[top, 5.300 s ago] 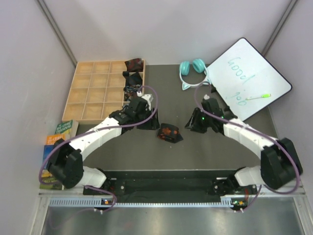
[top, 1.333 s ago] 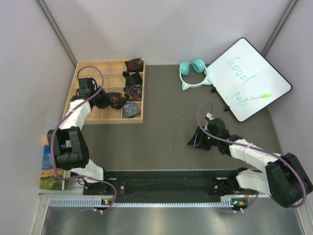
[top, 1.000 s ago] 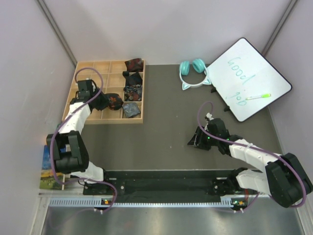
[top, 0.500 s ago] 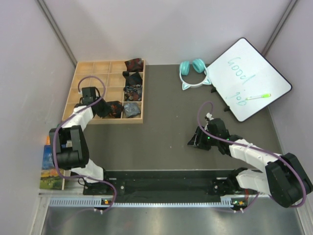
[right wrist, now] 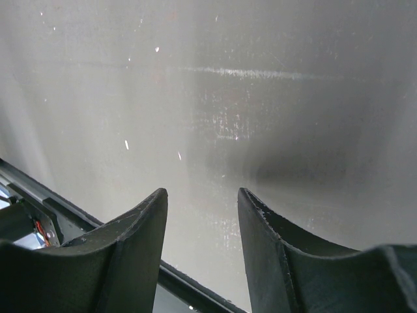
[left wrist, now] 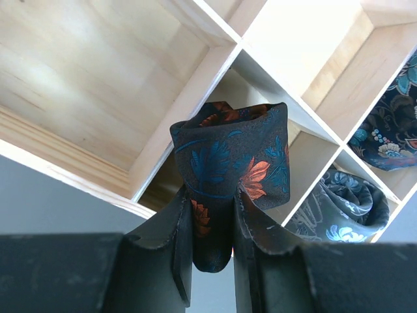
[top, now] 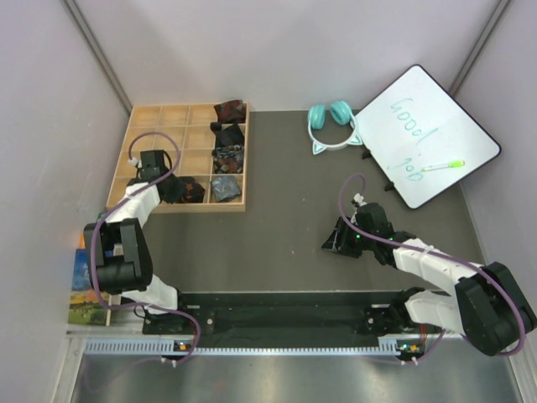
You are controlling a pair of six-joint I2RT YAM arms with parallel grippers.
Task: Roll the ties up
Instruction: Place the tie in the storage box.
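Observation:
My left gripper point(top: 174, 190) is shut on a rolled tie point(top: 192, 189), black with orange-red blotches and blue leaves. It holds the roll at the near row of the wooden compartment tray point(top: 151, 117), in the third column. In the left wrist view the roll point(left wrist: 228, 153) sits between my fingers point(left wrist: 174, 241), over a tray divider. Several rolled ties fill the tray's right column: dark red point(top: 230, 110), black point(top: 228, 133), dark patterned point(top: 227, 159) and grey-blue point(top: 225, 187). My right gripper point(top: 333, 239) is open and empty over the bare table point(right wrist: 202, 202).
Teal cat-ear headphones point(top: 330, 122) lie at the back. A whiteboard point(top: 424, 134) with a green marker point(top: 443, 166) leans at the back right. Books point(top: 84, 285) lie left of the left arm. Grey walls close in on both sides.
My left gripper has carried the rolled tie from the table's middle to the tray, then toward the near row. The right arm pulled back earlier and has since stayed still.

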